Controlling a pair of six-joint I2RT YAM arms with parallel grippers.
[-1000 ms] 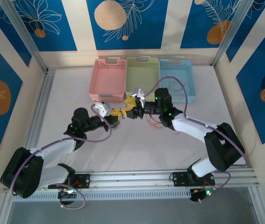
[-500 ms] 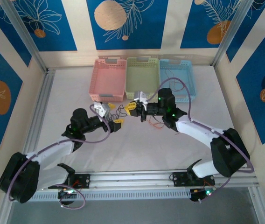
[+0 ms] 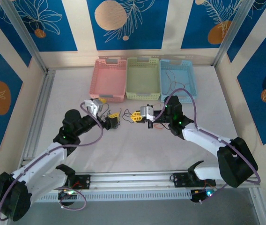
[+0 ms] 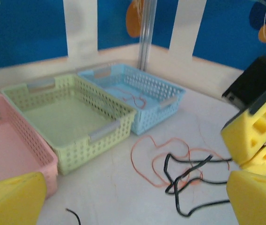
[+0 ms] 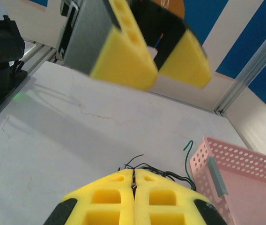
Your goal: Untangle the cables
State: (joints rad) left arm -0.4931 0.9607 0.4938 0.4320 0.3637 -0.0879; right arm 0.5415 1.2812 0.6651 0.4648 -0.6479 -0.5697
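Cables pull apart as arms part toward 9 and 3 o'clock: right fingers pinch one, left fingers wide.

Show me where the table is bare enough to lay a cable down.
Bare: the wide stretch of table from the left gripper and right gripper back to the near rail; the strip left of the pink basket; the strip right of the blue basket. Crowded: just in front of the baskets, where both grippers and the cables meet.
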